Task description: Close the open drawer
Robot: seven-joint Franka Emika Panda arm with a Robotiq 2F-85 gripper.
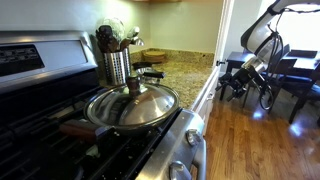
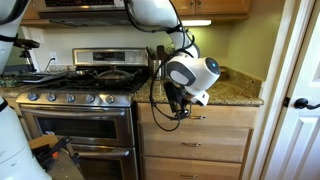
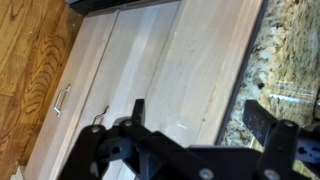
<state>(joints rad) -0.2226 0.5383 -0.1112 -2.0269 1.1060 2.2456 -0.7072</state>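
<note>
The light-wood drawer front [image 2: 215, 117] sits just under the granite counter, right of the stove. In the wrist view its plain wood front [image 3: 190, 60] fills the middle, with a thin dark gap along the counter edge. No drawer interior or jars show, and the front looks about level with the fronts below. My gripper [image 2: 178, 106] hangs in front of the drawer's left part, close to it. It also shows in an exterior view [image 1: 240, 78] beyond the counter edge. In the wrist view the gripper [image 3: 200, 115] has its fingers spread apart with nothing between them.
A stove [image 2: 80, 100] stands beside the cabinet, with a lidded pan [image 1: 132, 105] on top and a utensil holder [image 1: 115, 62] on the counter beside it. The granite counter [image 3: 280, 50] overhangs the drawers. Lower drawers [image 2: 195, 145] have metal handles [image 3: 62, 98]. A white door [image 2: 300, 90] and wood floor [image 1: 250, 140] border the cabinet.
</note>
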